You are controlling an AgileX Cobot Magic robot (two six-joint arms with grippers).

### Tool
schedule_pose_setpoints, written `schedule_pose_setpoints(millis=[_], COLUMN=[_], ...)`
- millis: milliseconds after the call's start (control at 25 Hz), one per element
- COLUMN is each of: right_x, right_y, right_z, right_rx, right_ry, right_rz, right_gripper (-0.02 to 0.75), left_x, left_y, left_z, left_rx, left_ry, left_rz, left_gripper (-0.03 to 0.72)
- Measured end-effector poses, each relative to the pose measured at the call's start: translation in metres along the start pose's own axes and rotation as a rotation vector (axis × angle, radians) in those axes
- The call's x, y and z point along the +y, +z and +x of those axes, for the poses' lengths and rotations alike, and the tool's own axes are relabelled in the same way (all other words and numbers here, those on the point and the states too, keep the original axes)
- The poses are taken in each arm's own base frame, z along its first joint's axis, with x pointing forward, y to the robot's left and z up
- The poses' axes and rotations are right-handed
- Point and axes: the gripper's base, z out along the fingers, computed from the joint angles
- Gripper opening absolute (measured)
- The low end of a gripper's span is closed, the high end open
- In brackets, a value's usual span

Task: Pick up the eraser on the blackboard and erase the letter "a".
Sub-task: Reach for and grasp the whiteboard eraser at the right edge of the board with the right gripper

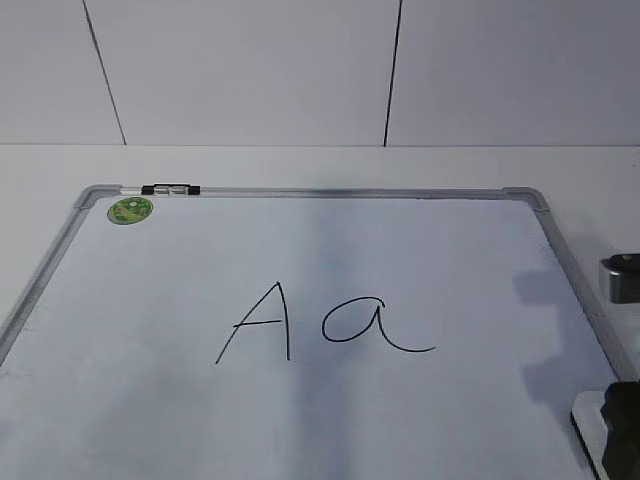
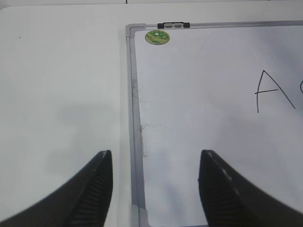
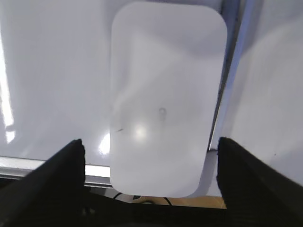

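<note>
The blackboard point(image 1: 420, 245) is a white dry-erase board with a grey frame, lying flat on the table. The letter "a" point(image 1: 365, 325) is drawn in black near its middle, to the right of a capital "A" point(image 1: 262, 322). The eraser point(image 3: 165, 94), a white rounded block, lies at the board's near right corner; only its edge shows in the exterior view point(image 1: 588, 420). My right gripper point(image 3: 151, 163) is open, with one jaw on each side of the eraser's near end, apart from it. My left gripper point(image 2: 155, 158) is open and empty over the board's left frame point(image 2: 136, 118).
A round green sticker point(image 1: 130, 210) and a black clip point(image 1: 170, 189) sit at the board's far left corner. The white table point(image 2: 61, 71) extends left of the board. Part of the right arm point(image 1: 622, 278) stands beside the right frame. A white panelled wall is behind.
</note>
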Motion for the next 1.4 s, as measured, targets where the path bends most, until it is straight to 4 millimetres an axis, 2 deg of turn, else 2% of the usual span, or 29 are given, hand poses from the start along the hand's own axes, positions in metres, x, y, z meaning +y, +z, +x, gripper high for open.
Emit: schedule_pose_setpoints(millis=[200, 1120, 1400], right_x=[-0.001, -0.002, -0.003], right_y=[0.007, 0.007, 0.018], right_z=[0.004, -0.001, 0.008], right_rx=[0.010, -0.050, -0.010], right_ry=[-0.001, 0.012, 0.013], right_rz=[0.003, 0.017, 0.020], right_gripper=[0.669, 0.669, 0.669], left_x=[0.000, 0.000, 0.000], left_y=[0.000, 0.000, 0.000], left_z=[0.000, 0.000, 0.000], left_rx=[0.000, 0.000, 0.000], left_ry=[-0.001, -0.001, -0.001], left_rz=[0.001, 0.001, 0.001], left_gripper=[0.433, 0.433, 0.433])
